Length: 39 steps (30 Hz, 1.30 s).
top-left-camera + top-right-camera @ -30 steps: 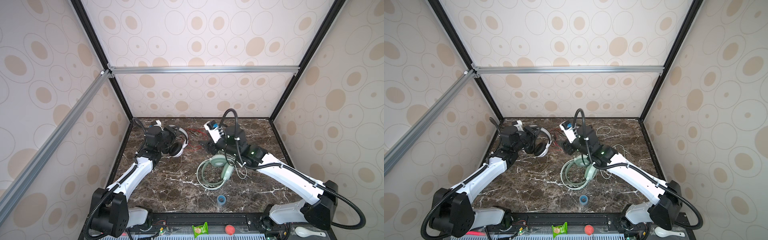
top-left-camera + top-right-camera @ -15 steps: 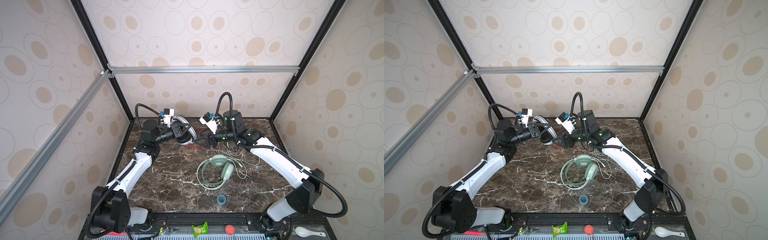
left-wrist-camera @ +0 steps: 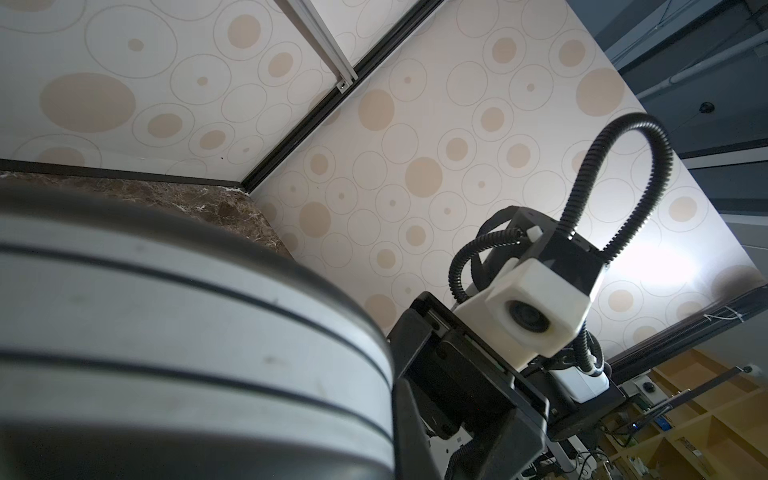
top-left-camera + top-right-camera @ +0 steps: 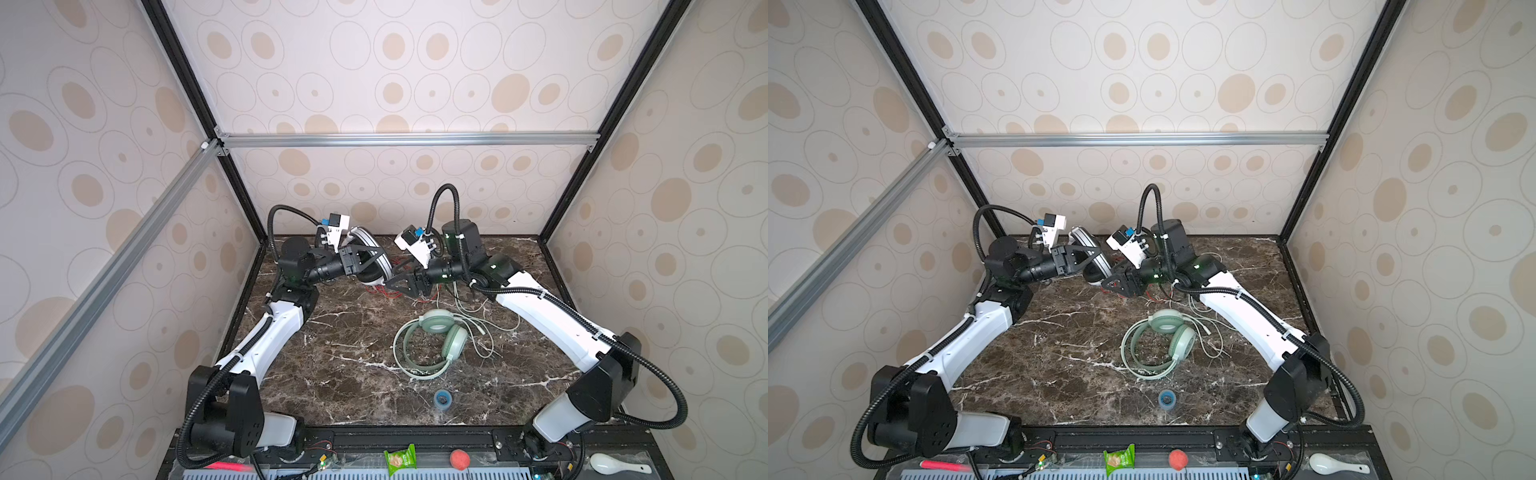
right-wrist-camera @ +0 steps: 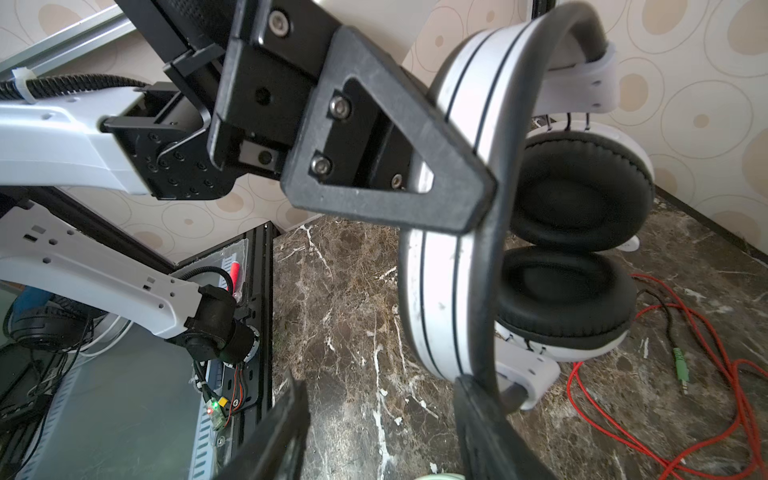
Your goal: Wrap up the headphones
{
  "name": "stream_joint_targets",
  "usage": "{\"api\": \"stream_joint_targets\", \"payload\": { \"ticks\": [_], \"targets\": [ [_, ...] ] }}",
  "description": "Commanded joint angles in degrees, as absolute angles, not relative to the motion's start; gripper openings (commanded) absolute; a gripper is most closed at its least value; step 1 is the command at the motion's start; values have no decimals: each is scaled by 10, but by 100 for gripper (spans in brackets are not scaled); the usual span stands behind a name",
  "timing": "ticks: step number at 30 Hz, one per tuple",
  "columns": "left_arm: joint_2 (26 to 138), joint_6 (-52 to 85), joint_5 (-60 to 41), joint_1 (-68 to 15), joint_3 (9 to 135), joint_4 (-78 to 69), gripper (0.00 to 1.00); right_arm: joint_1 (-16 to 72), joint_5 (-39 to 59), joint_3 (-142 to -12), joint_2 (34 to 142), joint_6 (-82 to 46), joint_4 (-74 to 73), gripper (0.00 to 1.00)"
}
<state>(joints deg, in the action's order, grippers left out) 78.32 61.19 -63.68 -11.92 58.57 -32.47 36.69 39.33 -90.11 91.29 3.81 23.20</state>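
White-and-black headphones: lifted off the table on the far side of the mint green headphones, ear cups folded together.
Red cable: unwound, trailing loose on the marble below the lifted pair.
Left gripper: clamped on the headband.
Right gripper: jaws apart with nothing between them, one finger at the band's lower end.
Mint pair: flat on the table, pale cable sprawled beside it.
Risk: the right finger could push the band and twist it out of the left grip. The slack cable may snag on the mint pair.
Change: a second ago the white pair sat low and the right gripper already hovered beyond the mint pair. Both are now raised beyond it.
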Motion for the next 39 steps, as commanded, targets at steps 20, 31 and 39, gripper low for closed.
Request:
{"api": "stream_joint_targets", "payload": {
  "ticks": [20,31,39],
  "targets": [
    [774,610,-714,-130,642,-385,0,341,408,-914,909,74,242,68],
    [776,644,-712,-136,634,-425,0,347,477,-947,954,63,232,62],
    [779,658,-714,-139,628,-432,0,365,500,-938,958,50,210,27]
  ]
}}
